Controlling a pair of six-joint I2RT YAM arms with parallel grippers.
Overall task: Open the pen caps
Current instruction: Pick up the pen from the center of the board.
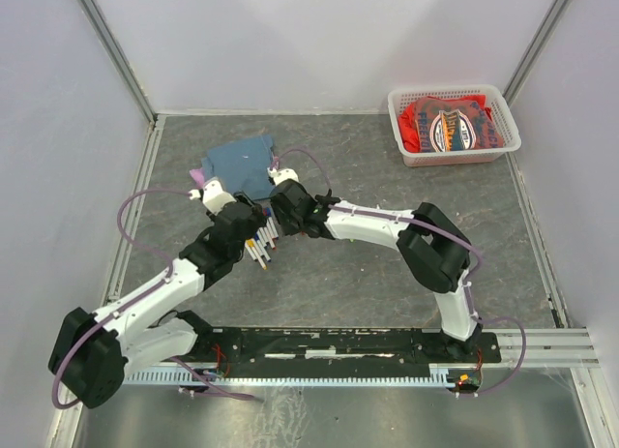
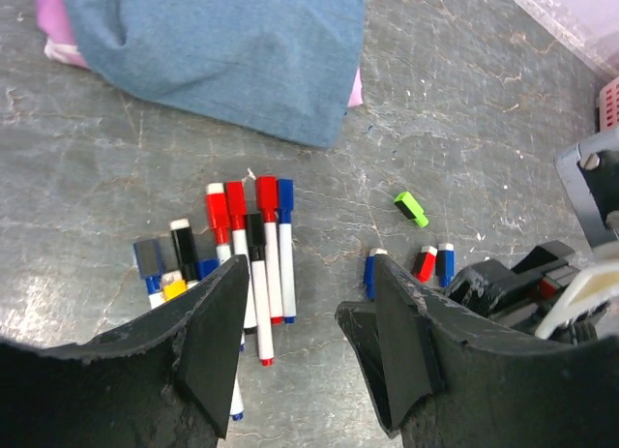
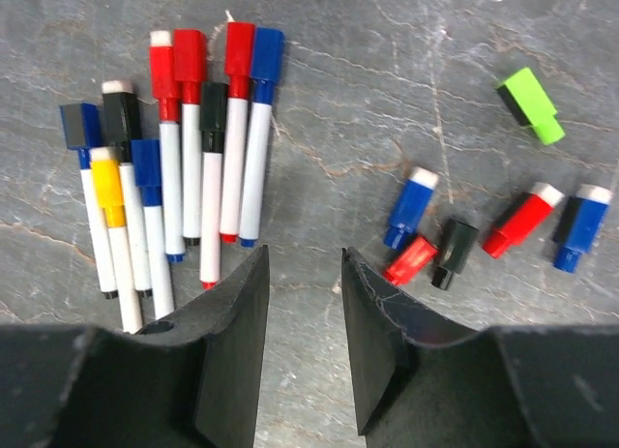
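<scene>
Several white-barrelled pens [image 3: 184, 196] lie side by side with red, blue, black and yellow caps on. To their right lie loose caps: blue [image 3: 410, 208], red [image 3: 410, 259], black [image 3: 454, 253], red [image 3: 520, 222], blue [image 3: 580, 227] and green [image 3: 531, 104]. My right gripper [image 3: 305, 259] is open and empty, above bare table between the pens and the loose caps. My left gripper [image 2: 311, 274] is open and empty, above the pens [image 2: 253, 264]. In the top view both grippers [image 1: 253, 227] [image 1: 282, 211] hover close together over the pens [image 1: 261, 250].
A folded blue cloth [image 1: 240, 164] lies just behind the pens, with something pink [image 2: 53, 22] under it. A white basket [image 1: 453, 124] with red packets stands at the back right. The right arm's gripper [image 2: 542, 283] shows in the left wrist view.
</scene>
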